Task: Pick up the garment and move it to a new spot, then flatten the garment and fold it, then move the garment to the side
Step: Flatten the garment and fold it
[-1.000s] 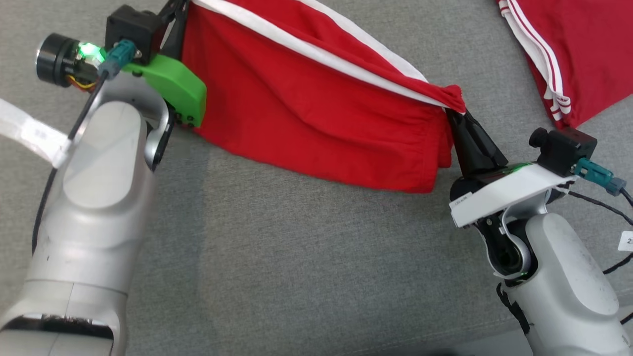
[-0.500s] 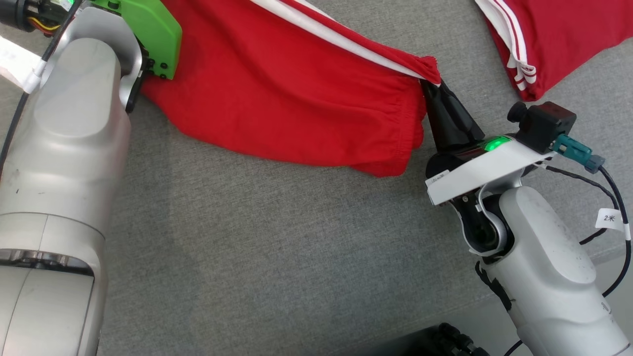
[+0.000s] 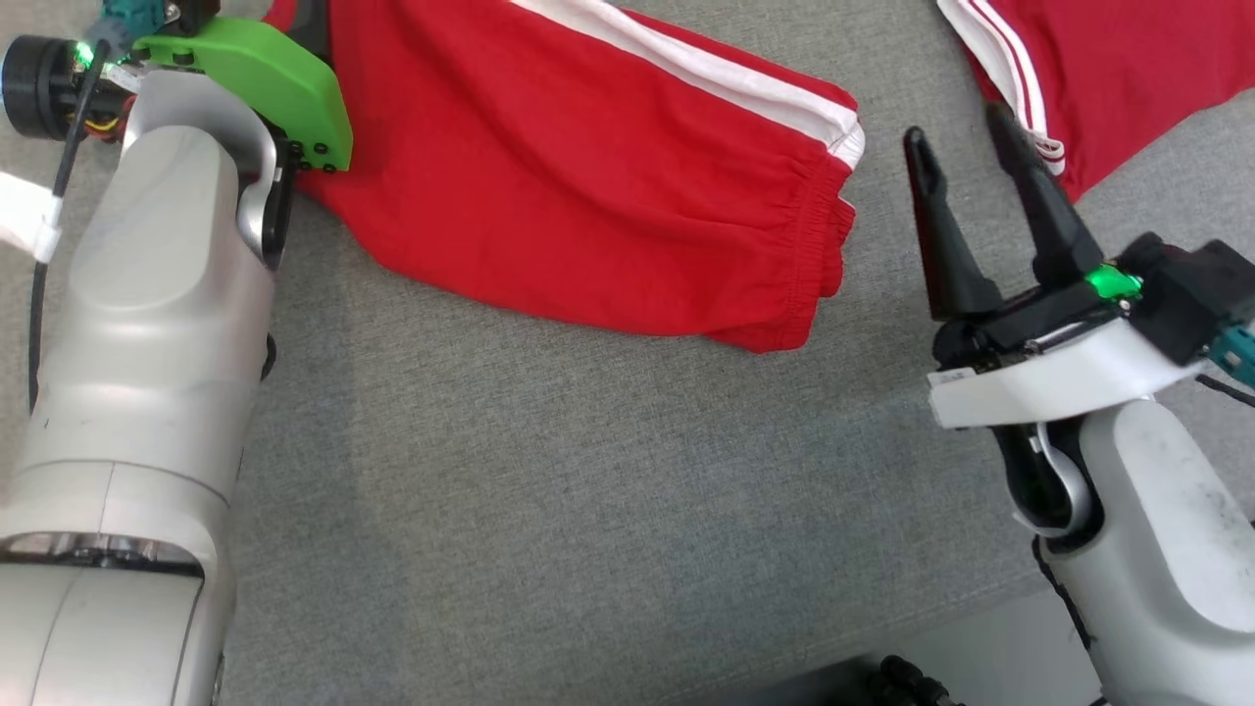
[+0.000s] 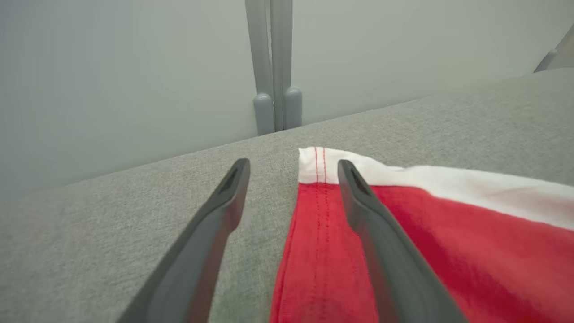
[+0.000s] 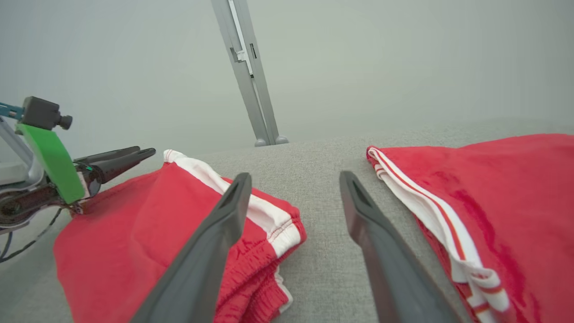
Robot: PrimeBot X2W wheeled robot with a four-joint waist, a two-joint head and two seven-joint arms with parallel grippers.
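The garment [image 3: 588,196] is a pair of red shorts with a white side stripe, folded over and lying flat on the grey cloth surface [image 3: 549,510]. My left gripper [image 4: 291,166] is open at the garment's far left corner. One finger lies over the red hem [image 4: 314,251], the other over bare cloth. It holds nothing. My right gripper [image 3: 956,126] stands open just right of the elastic waistband [image 3: 819,245], apart from it. In the right wrist view the garment [image 5: 148,233] lies left of my open right gripper [image 5: 294,176], with the left gripper [image 5: 134,154] at its far corner.
A second red garment [image 3: 1108,69] with white stripes lies at the upper right, close to my right gripper's outer finger. A grey upright post [image 5: 246,67] stands beyond the surface's far edge. Bare grey cloth stretches below the garment.
Both grippers have opened and let go of the garment. Its stretched top edge has dropped flat onto the surface. The right gripper has drawn back to the right, off the waistband corner.
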